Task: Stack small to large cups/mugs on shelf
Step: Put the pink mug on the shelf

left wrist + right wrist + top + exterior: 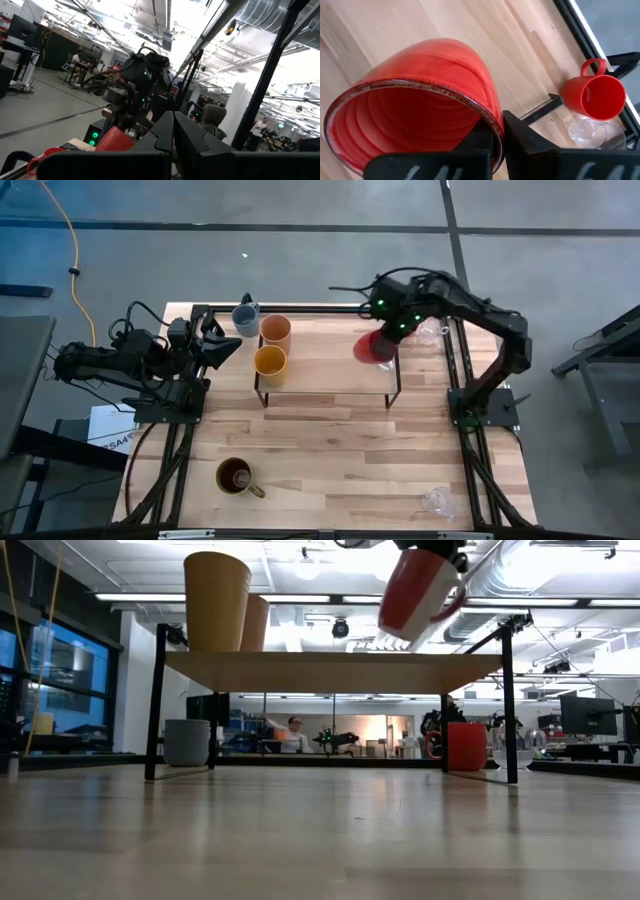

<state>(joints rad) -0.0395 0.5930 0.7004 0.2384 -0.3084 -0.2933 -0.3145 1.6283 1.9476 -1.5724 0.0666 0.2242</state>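
Observation:
My right gripper (390,335) is shut on a red cup (374,348), held tilted above the right end of the shelf (330,380). On the shelf's left end stand a peach tumbler (276,330) and an orange-yellow cup (270,362). A grey-blue mug (245,318) stands on the table behind the shelf's left end. A second red cup (594,95) and a clear glass cup (587,131) stand on the table by the far right corner. My left gripper (173,131) waits shut and raised at the table's left side. My right gripper holds the red cup by its rim (490,120), one finger inside the cup and one finger (530,140) outside. The fingers come from above, pointing steeply down. The cup (420,590) hangs tilted, lifted clear of the shelf's wooden top.
A dark-brown mug (235,476) stands near the table's front edge, left of the middle. Another clear glass cup (437,501) stands at the near right corner. Bare wood (340,450) lies between the shelf and the front edge. People sit in the room behind.

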